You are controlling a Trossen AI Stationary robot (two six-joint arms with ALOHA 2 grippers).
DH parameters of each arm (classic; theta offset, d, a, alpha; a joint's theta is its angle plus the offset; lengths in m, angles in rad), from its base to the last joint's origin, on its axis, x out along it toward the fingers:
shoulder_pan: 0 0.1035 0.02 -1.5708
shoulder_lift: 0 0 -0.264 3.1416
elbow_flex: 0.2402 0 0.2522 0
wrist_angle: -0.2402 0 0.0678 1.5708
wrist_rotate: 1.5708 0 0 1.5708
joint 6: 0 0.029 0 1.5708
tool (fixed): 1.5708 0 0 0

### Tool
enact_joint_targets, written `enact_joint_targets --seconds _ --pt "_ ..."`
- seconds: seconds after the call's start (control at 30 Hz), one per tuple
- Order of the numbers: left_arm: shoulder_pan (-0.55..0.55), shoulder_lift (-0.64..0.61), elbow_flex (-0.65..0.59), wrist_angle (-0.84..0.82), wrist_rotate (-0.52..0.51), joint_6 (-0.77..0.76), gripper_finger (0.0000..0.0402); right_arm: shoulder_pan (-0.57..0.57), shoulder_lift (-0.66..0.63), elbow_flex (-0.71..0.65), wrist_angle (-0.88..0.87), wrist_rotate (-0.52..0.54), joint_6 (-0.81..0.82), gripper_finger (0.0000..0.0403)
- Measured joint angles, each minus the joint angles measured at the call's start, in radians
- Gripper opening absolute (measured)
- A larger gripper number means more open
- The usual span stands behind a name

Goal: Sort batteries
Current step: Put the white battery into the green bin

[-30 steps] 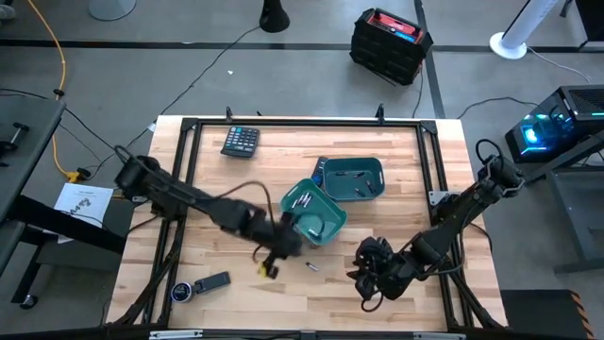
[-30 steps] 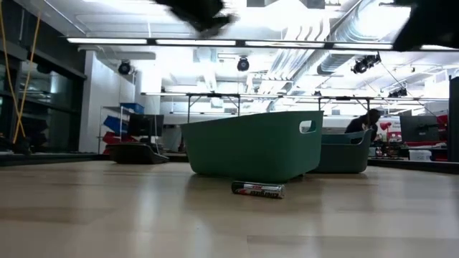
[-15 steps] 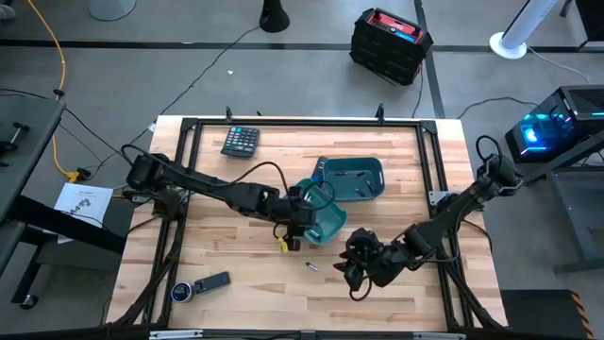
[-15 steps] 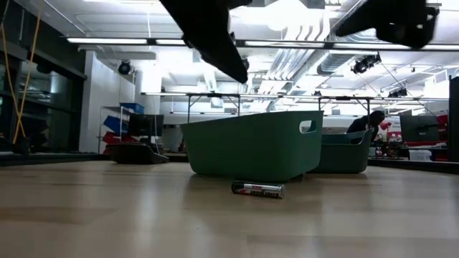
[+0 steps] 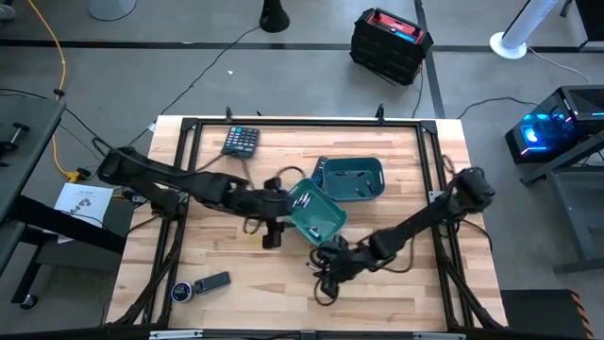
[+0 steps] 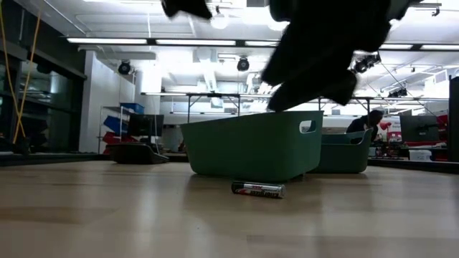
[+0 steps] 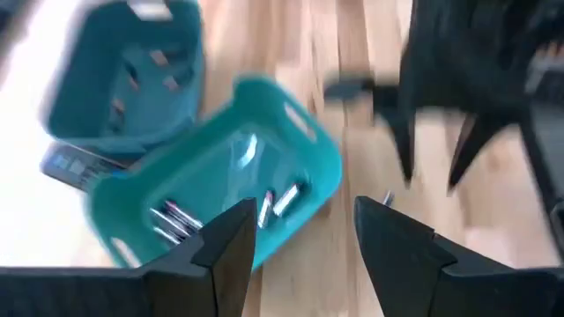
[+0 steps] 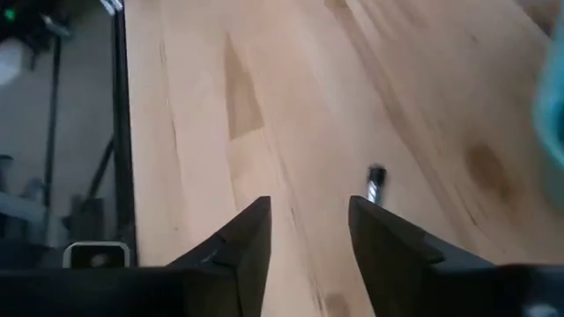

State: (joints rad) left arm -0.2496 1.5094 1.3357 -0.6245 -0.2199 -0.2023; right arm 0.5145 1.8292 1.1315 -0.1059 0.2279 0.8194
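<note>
Just ahead of the right gripper (image 8: 307,231), whose dark fingers are standing apart and empty, a small dark-and-silver cylindrical battery (image 8: 376,183) is lying on the pale wooden table (image 5: 396,170). Beyond the left gripper (image 7: 305,236), likewise spread and holding nothing, several more batteries (image 7: 282,201) are resting inside the nearer tilted teal plastic bin (image 7: 141,231), with the second teal bin (image 7: 84,119) touching it.

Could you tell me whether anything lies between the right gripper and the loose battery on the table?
Nothing visible does. The right gripper is open over bare wood, and the battery lies just beyond its fingertips. The nearer teal bin stands off to the side.
</note>
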Motion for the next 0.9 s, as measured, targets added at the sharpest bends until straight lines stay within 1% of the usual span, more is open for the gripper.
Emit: enact_joint_targets --seconds 0.13,0.23,0.37,0.47,0.53,0.67,0.8,0.9 --pt "-0.013 -0.099 0.0 0.033 -0.086 -0.039 0.0182 0.001 0.094 0.101 -0.056 -0.002 -0.102 0.0127" --pt "-0.013 -0.157 0.0 0.046 -0.137 -0.067 0.0182 0.003 0.161 0.184 -0.155 0.009 -0.16 0.0124" --pt "-0.014 -0.208 0.0 0.046 -0.18 -0.108 0.0182 0.003 0.243 0.282 -0.338 0.117 -0.157 0.0124" --pt "-0.016 -0.216 0.001 0.051 -0.186 -0.138 0.0181 0.003 0.275 0.326 -0.423 0.185 -0.121 0.0124" --pt "-0.025 -0.214 0.001 0.04 -0.185 -0.155 0.0181 0.002 0.282 0.34 -0.415 0.181 -0.121 0.0124" --pt "-0.048 -0.201 0.001 0.035 -0.183 -0.161 0.0181 0.003 0.291 0.34 -0.415 0.131 -0.121 0.0124" --pt "-0.066 -0.19 0.0 0.035 -0.186 -0.162 0.0181 0.005 0.307 0.339 -0.419 0.121 -0.115 0.0124" --pt "-0.073 -0.185 0.001 0.043 -0.186 -0.163 0.0181 0.006 0.331 0.341 -0.42 0.124 -0.061 0.0124"
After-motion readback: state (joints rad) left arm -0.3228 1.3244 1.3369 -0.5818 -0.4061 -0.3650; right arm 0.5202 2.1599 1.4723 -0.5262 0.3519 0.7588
